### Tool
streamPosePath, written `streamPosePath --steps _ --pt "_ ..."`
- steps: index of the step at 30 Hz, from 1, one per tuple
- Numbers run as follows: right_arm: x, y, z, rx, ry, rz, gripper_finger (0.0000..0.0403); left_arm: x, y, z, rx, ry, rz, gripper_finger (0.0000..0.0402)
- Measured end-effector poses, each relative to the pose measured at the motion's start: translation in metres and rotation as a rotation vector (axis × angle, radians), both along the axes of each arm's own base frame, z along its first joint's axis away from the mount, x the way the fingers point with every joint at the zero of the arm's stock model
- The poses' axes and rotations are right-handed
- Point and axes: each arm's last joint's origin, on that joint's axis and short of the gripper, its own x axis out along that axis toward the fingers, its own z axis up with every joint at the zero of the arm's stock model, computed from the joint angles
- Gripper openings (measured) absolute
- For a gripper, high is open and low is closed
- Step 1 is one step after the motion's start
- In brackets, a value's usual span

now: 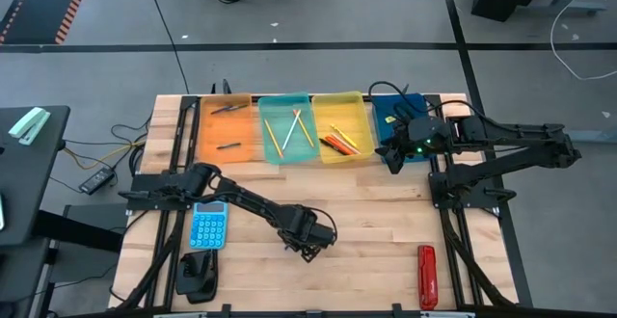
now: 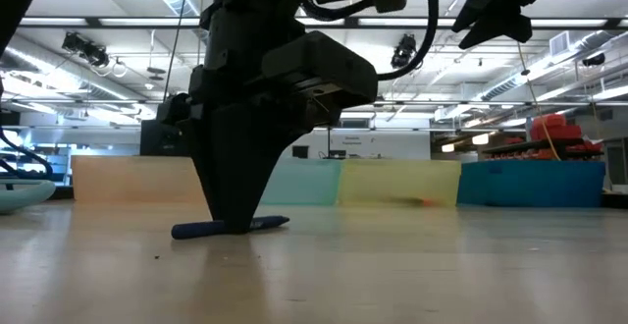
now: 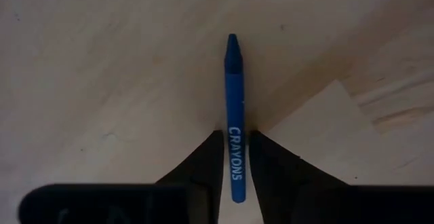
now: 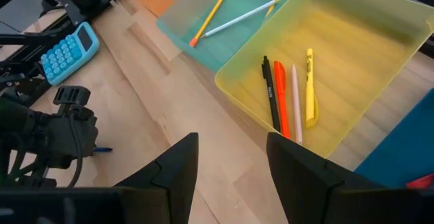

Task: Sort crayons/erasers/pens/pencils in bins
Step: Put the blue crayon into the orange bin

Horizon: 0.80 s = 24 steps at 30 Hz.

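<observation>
A blue crayon (image 3: 234, 81), marked CRAYONS, lies flat on the wooden table near its middle. My left gripper (image 3: 235, 134) stands over it pointing down (image 2: 232, 216) and is shut on it. My right gripper (image 4: 230, 159) is open and empty, hovering by the near edge of the dark blue bin (image 1: 403, 116). The row continues with the orange bin (image 1: 224, 125) holding dark pens, the teal bin (image 1: 286, 127) holding pencils, and the yellow bin (image 1: 342, 125) holding red, orange and yellow sticks. My left gripper pinches the blue crayon between its two fingers at the labelled half (image 3: 235, 157), toward the blunt end. The fingers (image 3: 207, 159) come from above, pointing down, and lie across the stick. The crayon lies level on the table (image 2: 211, 230), its tip pointing away from the fingers.
A light-blue calculator (image 1: 208, 225) lies toward the table's left of the left gripper, with a black object (image 1: 196, 275) nearer the near edge. A red oblong tool (image 1: 426, 275) sits at the near right. Bare wood stretches between the crayon and the bins.
</observation>
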Motion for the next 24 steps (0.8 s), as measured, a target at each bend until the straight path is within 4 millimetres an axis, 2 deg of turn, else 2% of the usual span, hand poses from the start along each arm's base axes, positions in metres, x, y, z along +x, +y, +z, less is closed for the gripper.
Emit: streamPosePath --steps 9,18,24 --pt "0.000 0.000 0.000 -0.006 0.002 0.005 0.0184 0.000 0.001 -0.001 0.019 -0.006 -0.019 0.0033" --pt "0.000 0.000 0.000 -0.023 0.009 0.021 0.0184 0.002 0.006 -0.001 0.011 -0.003 -0.010 0.0044" --pt "-0.001 0.000 -0.001 -0.045 0.033 0.043 0.0184 0.003 0.013 0.006 -0.009 -0.019 0.008 0.0030"
